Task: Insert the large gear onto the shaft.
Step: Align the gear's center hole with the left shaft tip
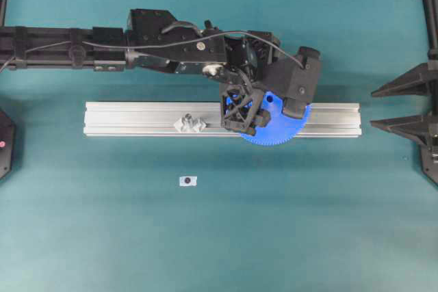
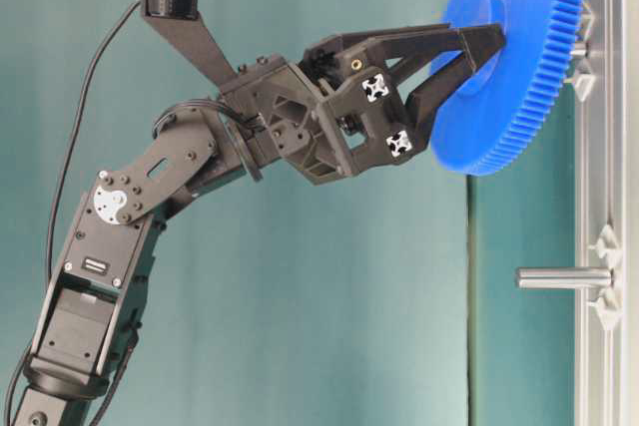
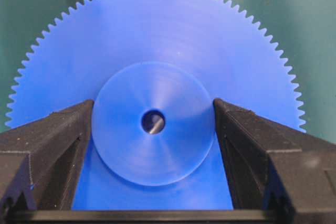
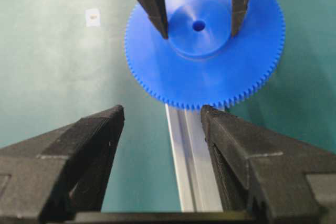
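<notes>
The left hand (image 1: 268, 109) is gripping the large gear (image 1: 282, 130) by its raised hub, one finger (image 3: 50, 145) pressing each side of the hub, so the fingers are spread wide but closed on the part. In the left wrist view the hub is sitting squarely between the two fingers, and a glint of metal is showing inside the centre hole (whether the pin has entered the hole cannot be told). The gear is lying flat beneath the hand, over the aluminium rail (image 1: 137, 120) that is crossing the teal tabletop (image 1: 219, 237).

In the table-level view the gear's far face is facing the rail, with a small bracket just beyond it. One shaft (image 2: 561, 277), a slim silvery pin on a clear bracket, is standing off the rail well to the side of the hand, free of the gear; overhead it appears as a small bracket (image 1: 189, 124) just beside the hand's finger.

The right hand (image 4: 161, 129) is holding nothing, its fingers wide apart, parked at the tabletop's edge and facing along the rail towards the gear. A small white tag (image 1: 187, 180) is lying apart from both hands.
</notes>
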Available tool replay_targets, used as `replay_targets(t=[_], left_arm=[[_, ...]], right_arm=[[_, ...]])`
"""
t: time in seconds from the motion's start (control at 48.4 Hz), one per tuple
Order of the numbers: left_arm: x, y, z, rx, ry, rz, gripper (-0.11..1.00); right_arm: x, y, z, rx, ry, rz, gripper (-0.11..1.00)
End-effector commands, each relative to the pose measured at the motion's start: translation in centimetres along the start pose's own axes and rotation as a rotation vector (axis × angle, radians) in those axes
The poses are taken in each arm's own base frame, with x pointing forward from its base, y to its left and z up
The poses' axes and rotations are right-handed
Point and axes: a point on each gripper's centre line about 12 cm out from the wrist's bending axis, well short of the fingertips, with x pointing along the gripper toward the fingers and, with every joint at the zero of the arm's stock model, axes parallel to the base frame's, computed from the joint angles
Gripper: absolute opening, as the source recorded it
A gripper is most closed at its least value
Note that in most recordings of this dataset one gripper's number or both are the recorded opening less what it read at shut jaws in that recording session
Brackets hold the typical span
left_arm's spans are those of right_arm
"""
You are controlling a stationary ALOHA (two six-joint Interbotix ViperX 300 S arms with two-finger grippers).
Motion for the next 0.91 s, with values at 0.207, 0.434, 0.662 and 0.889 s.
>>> replay_targets(t=[0.207,0.434,0.662,0.889], left_arm=[[-1.3,1.0,-0.1,-0.016,-0.014,0.020,0.87],[-1.4,0.9,-0.5,-0.024,0.009,0.011,0.86],[-1.6,1.6,-1.2,-0.037,0.021,0.014,0.86],[-1.4,1.4,-1.3,-0.036,0.031,0.008,0.86]], right_arm=[[0.0,0.0,0.4,0.008,-0.009,-0.001,0.69],[0.0,0.0,0.4,0.008,-0.011,0.000,0.69],[0.0,0.0,0.5,0.008,-0.012,0.000,0.69],[0.0,0.0,0.5,0.008,-0.012,0.000,0.69]])
